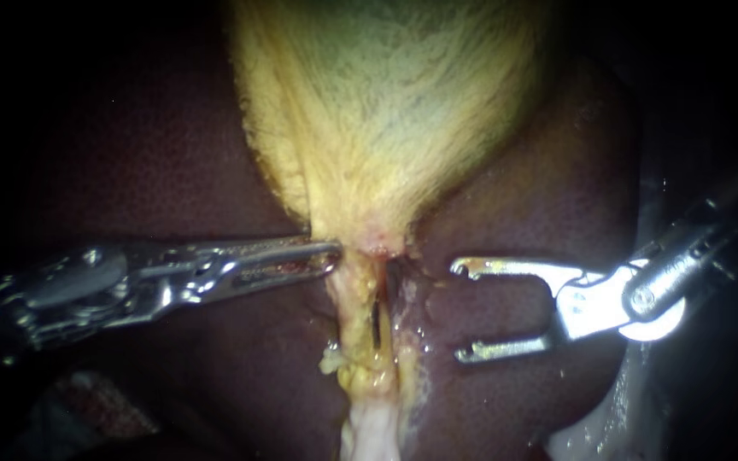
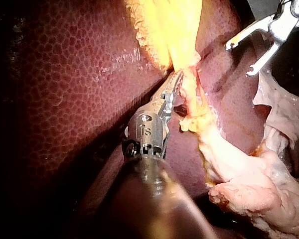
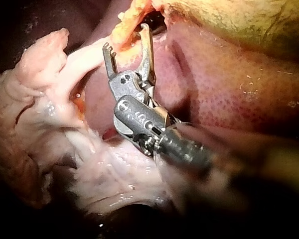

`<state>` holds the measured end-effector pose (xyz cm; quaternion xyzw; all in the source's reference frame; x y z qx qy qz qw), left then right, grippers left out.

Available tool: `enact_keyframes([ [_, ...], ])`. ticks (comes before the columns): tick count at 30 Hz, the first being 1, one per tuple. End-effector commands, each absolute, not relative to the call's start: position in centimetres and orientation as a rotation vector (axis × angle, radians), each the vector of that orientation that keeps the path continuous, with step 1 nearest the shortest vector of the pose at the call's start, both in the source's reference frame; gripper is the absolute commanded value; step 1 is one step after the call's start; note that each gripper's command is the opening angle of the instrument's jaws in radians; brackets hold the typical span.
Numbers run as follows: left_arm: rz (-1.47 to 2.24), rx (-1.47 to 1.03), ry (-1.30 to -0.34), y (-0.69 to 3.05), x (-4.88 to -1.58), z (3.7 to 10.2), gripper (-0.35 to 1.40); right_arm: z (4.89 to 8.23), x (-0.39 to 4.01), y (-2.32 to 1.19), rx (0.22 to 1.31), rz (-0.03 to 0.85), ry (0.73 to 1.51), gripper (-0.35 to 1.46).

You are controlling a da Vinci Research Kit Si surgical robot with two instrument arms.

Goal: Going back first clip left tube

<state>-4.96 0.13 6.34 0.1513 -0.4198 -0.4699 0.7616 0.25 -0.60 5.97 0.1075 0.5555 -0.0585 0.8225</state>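
The yellow gallbladder [image 1: 386,111] narrows to a neck, and a yellowish tube [image 1: 356,341] runs down from it. Along this tube runs a thin dark gap [image 1: 374,326]. My left instrument [image 1: 330,253] comes in from the left, its long jaws shut on tissue at the edge of the gallbladder's neck; the left wrist view shows it [image 2: 175,84] against the yellow strand. My right instrument [image 1: 463,309] stands to the right of the tube and apart from it. Its forked jaws are wide open with nothing between them, as the right wrist view [image 3: 126,37] also shows.
Dark red liver [image 1: 172,171] surrounds the gallbladder on both sides. Pale, whitish loose tissue [image 2: 249,184] lies below the tube, also seen beside my right instrument [image 3: 45,99]. Wet fluid glistens on the liver right of the tube [image 1: 420,299].
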Motion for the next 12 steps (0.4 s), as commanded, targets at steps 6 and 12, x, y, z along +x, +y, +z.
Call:
enact_keyframes([
  [6, -1.022, 0.329, -0.913, 0.14, -4.95, 6.35, -0.16, 5.97, 0.25, -0.60, 0.229, -0.124, 1.182, 0.60],
  [12, -1.022, 0.329, -0.913, 0.15, -4.97, 6.37, -0.16, 5.98, 0.25, -0.60, 0.229, -0.124, 1.182, 0.60],
])
